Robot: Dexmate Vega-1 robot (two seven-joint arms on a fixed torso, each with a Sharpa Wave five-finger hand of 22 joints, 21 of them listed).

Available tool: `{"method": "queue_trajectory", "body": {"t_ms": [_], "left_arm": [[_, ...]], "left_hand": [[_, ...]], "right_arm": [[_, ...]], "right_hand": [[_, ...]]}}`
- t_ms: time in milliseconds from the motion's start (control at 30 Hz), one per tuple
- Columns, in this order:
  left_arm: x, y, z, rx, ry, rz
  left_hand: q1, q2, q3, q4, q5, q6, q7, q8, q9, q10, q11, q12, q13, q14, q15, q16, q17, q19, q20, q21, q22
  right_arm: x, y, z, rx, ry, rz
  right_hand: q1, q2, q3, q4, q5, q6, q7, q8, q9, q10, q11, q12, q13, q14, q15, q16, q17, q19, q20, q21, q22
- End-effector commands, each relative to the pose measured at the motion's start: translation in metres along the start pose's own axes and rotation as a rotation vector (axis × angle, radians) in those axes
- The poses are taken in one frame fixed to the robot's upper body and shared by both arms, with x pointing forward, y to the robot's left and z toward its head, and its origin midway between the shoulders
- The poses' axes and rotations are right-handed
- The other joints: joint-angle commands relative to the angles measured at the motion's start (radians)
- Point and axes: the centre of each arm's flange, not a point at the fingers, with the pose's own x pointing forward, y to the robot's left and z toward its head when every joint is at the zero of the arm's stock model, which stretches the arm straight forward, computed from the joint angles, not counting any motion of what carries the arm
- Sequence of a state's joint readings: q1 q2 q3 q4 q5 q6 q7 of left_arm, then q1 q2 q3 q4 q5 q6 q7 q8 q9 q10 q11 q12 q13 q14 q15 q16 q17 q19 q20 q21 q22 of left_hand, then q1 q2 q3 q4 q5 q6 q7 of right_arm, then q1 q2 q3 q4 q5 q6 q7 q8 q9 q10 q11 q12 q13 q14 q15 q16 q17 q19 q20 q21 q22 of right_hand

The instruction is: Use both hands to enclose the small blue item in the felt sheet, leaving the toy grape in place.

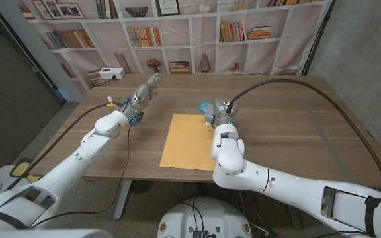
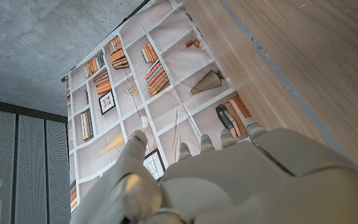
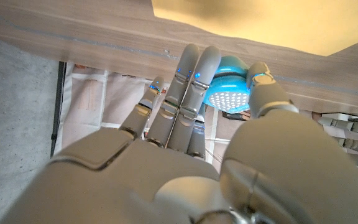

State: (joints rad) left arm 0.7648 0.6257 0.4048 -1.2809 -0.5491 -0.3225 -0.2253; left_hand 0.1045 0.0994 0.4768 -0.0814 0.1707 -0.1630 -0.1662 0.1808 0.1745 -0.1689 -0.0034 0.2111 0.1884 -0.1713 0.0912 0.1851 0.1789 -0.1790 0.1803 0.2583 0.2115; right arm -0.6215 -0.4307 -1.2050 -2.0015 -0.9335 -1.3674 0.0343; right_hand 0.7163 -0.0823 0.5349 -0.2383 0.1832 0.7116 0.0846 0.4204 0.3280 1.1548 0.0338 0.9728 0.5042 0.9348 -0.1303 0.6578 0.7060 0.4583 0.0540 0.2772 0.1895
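A mustard-yellow felt sheet lies flat on the wooden table near its front edge. My right hand is at the sheet's far right corner and pinches the small blue item. In the right wrist view this light blue, dotted item sits between the thumb and the fingers, with the felt sheet beyond it. My left hand hovers above the table to the far left of the sheet, fingers stretched out and holding nothing. Its palm shows in the left wrist view.
A white box stands at the table's far left edge. A printed bookshelf backdrop hangs behind the table. A black cable arcs over the table's right half. Bare wood lies to the right of the sheet.
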Motion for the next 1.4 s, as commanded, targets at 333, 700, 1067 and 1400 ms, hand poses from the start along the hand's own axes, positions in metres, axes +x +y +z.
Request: {"method": "queue_trajectory", "body": {"t_ms": [333, 700, 1067, 1400], "left_arm": [[0.007, 0.002, -0.004, 0.009, 0.007, -0.015], [0.013, 0.004, -0.006, 0.0, 0.006, -0.018], [0.012, 0.007, -0.007, -0.003, 0.009, -0.011], [0.016, 0.007, -0.007, -0.003, 0.007, -0.011]], "left_hand": [[-0.002, 0.003, 0.008, -0.001, 0.004, -0.022, -0.003, -0.001, 0.003, -0.041, 0.0, -0.004, 0.006, -0.051, 0.008, 0.0, 0.004, -0.094, 0.004, -0.006, 0.005], [-0.002, 0.003, 0.011, -0.002, 0.004, -0.025, -0.002, 0.0, 0.004, -0.045, 0.0, -0.005, 0.006, -0.052, 0.008, 0.001, 0.004, -0.096, 0.004, -0.006, 0.006], [-0.003, 0.001, 0.011, -0.003, 0.004, -0.026, -0.003, 0.002, 0.004, -0.043, 0.0, -0.003, 0.006, -0.05, 0.007, 0.003, 0.004, -0.096, 0.003, -0.006, 0.006], [-0.005, -0.001, 0.011, -0.002, 0.004, -0.025, -0.002, 0.003, 0.003, -0.044, 0.0, -0.002, 0.006, -0.052, 0.009, 0.003, 0.004, -0.094, 0.004, -0.005, 0.006]], "right_arm": [[-0.035, 0.006, 0.028, 0.083, 0.166, 0.233], [-0.03, 0.024, 0.036, 0.056, -0.053, 0.305], [-0.012, 0.036, 0.027, -0.028, -0.13, 0.263], [-0.007, 0.049, 0.025, -0.127, -0.16, 0.312]], "right_hand": [[0.236, 0.169, 0.085, 0.049, 0.019, 0.536, 0.064, 0.074, 0.017, 0.035, 0.025, 0.027, -0.003, 0.04, -0.012, 0.016, 0.028, 0.01, 0.016, -0.001, 0.004], [0.224, 0.186, 0.059, 0.076, 0.012, 0.497, 0.039, 0.039, 0.02, -0.022, 0.02, 0.013, -0.006, -0.024, -0.036, 0.016, 0.054, -0.018, -0.01, -0.013, 0.005], [0.174, 0.24, -0.032, 0.115, -0.013, 0.419, -0.029, -0.002, 0.039, -0.125, -0.03, -0.006, -0.001, -0.089, -0.06, 0.028, 0.075, -0.037, -0.014, -0.022, 0.006], [0.169, 0.241, -0.045, 0.113, -0.009, 0.427, -0.034, -0.005, 0.036, -0.119, -0.035, -0.003, -0.007, -0.081, -0.061, 0.025, 0.064, -0.027, -0.009, -0.018, 0.006]]}}
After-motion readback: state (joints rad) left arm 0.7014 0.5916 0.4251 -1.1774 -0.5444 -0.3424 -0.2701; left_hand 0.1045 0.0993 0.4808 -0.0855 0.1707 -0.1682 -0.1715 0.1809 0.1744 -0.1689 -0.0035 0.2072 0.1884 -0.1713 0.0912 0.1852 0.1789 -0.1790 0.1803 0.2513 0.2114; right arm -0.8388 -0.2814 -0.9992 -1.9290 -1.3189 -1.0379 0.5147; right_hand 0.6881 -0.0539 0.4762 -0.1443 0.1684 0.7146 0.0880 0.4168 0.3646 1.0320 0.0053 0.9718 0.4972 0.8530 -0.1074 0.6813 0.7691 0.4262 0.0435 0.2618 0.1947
